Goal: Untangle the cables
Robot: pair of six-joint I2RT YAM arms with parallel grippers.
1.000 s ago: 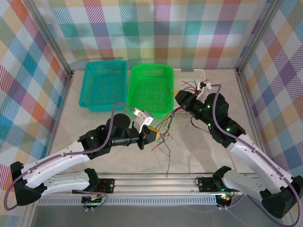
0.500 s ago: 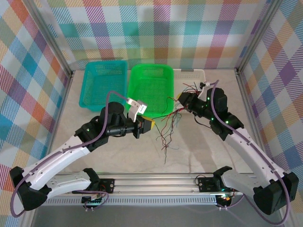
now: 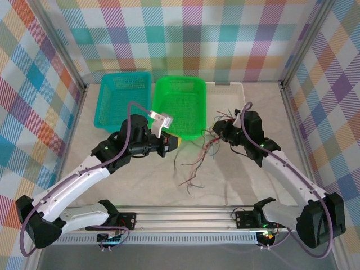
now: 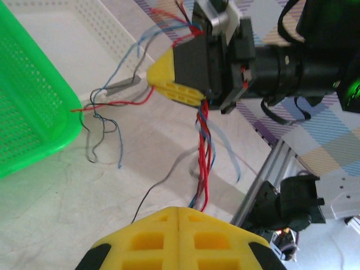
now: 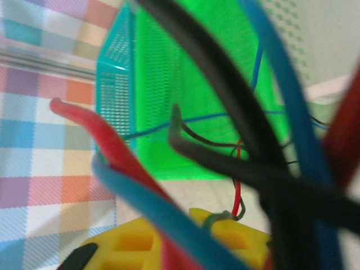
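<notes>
Since the left gripper (image 4: 177, 225) has drawn back toward the bright green perforated plastic basket (image 3: 169, 90) and the right gripper (image 4: 169, 81) has come lower, the bunch of thin, flexible red, blue, black and green cables (image 4: 203, 146) now hangs from the right one only, just in front of that basket, loose ends trailing on the table. Left fingers are shut with no strands in them; right fingers appear closed on the bunch. Judgement: only the right gripper holds the tangle, and strands remain twisted, so separation is incomplete
</notes>
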